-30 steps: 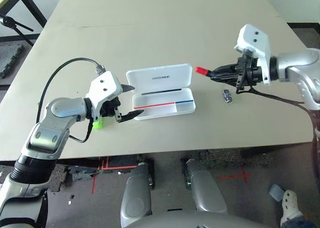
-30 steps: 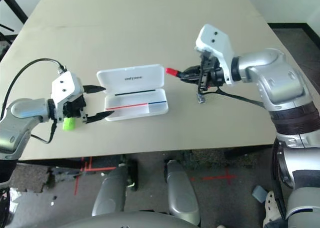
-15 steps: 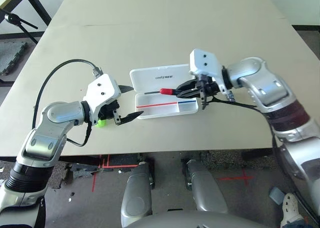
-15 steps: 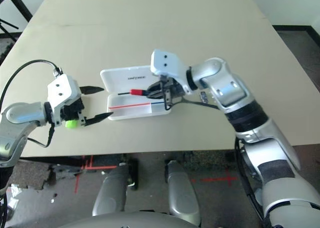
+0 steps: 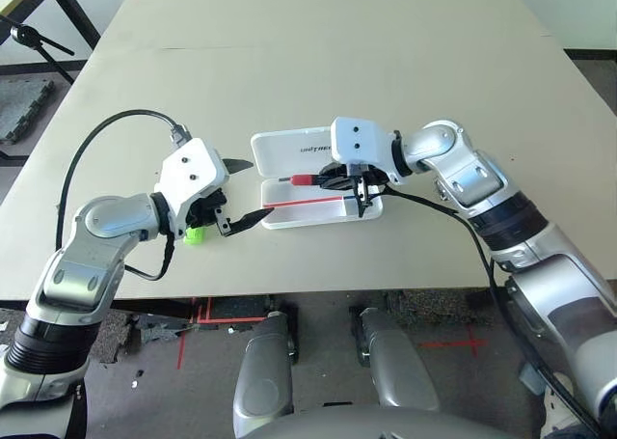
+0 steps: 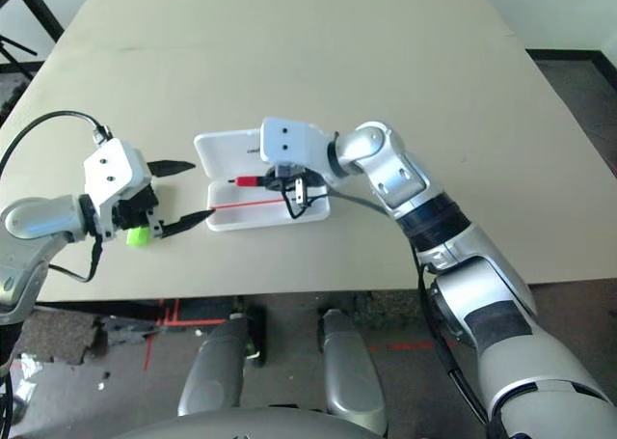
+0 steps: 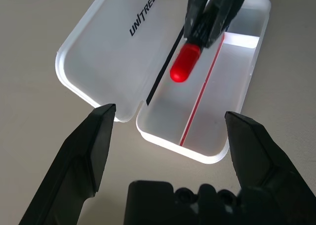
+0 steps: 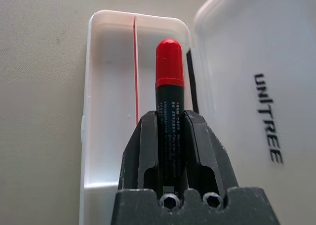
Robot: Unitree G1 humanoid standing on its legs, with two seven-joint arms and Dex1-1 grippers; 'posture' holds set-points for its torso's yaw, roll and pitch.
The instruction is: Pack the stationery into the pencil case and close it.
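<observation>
Now Held Over the Open Case: the Red-Capped Marker

In the left eye view, the pencil case [image 5: 294, 217] is seen lying open on the table [image 5: 443, 82], its lid [image 5: 280, 151] laid back on the far side from the robot. The red-capped marker [image 5: 303, 179] is held over it by the right gripper [image 5: 324, 178], with the red cap pointed toward the robot's left. The left gripper [image 5: 263, 188] is held wide apart at the left end of the case, with nothing grasped. On the table, the lime-green highlighter [image 5: 195, 235] is partly hidden by that gripper's housing.

In the right eye view, the same layout is seen, and part of the lid is covered by the right gripper's white housing [image 6: 294, 142].

In the left wrist view, the two black fingers [image 7: 94, 151] are shown spread, and bare table surface is seen between them. Beyond them, the case's red stripe [image 7: 202, 89] is left exposed.

In the right wrist view, the marker's black body is clamped between both fingers [image 8: 210, 146], and its cap is extended past their tips. The "UNITREE" lettering [image 8: 268, 118] is seen on the lid.
</observation>
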